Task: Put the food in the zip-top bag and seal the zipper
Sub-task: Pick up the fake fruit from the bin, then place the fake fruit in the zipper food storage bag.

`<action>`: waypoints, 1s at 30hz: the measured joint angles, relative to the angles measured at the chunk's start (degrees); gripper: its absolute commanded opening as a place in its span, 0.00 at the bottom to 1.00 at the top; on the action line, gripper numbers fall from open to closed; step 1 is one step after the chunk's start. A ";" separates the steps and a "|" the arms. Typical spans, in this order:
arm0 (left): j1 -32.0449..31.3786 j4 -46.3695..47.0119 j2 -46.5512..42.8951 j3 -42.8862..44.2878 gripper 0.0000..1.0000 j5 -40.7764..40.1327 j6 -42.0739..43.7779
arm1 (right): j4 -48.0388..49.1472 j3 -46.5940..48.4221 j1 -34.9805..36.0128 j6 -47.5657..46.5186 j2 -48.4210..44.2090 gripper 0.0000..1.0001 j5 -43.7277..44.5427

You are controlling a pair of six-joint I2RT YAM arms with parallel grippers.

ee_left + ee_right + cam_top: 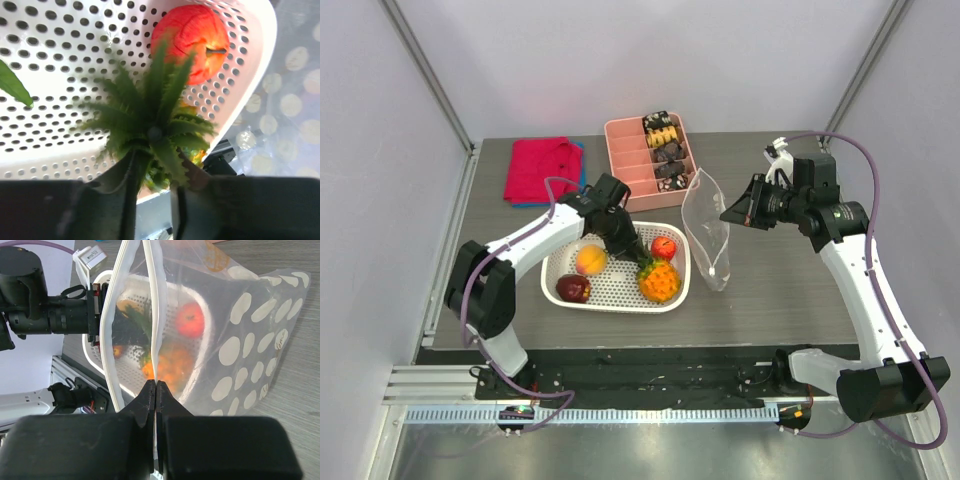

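Bottom centre of its wrist view, the left gripper pinches the pineapple leaves; overhead this is unclear. The right gripper clamps the zip-top bag rim

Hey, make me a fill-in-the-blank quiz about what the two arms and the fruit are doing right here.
1. The right tool is shut on the edge of the clear ____.
2. The left tool is down at the green leaves of the ____.
3. The peach lies in the white ____.
Missing words: zip-top bag; pineapple; basket.
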 measured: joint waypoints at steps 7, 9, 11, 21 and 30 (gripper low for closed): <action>0.00 -1.14 -4.70 0.76 0.00 0.92 4.28 | 0.00 -0.04 -0.26 2.23 -0.13 0.01 -2.27; 0.00 -2.05 -6.51 2.12 0.00 0.66 5.99 | 0.02 -0.04 -0.31 2.82 -0.13 0.01 -3.04; 0.00 -2.45 -8.85 3.65 0.00 0.00 7.76 | 0.02 -0.04 -0.39 3.65 -0.13 0.01 -3.58; -0.72 -3.69 -18.97 11.02 0.00 -4.92 20.06 | 0.81 -1.70 -1.11 7.19 -0.09 0.01 -5.62; -2.91 -1.51 -19.87 22.29 0.00 -7.28 30.21 | 1.38 -3.80 -1.11 8.68 0.87 0.01 -6.97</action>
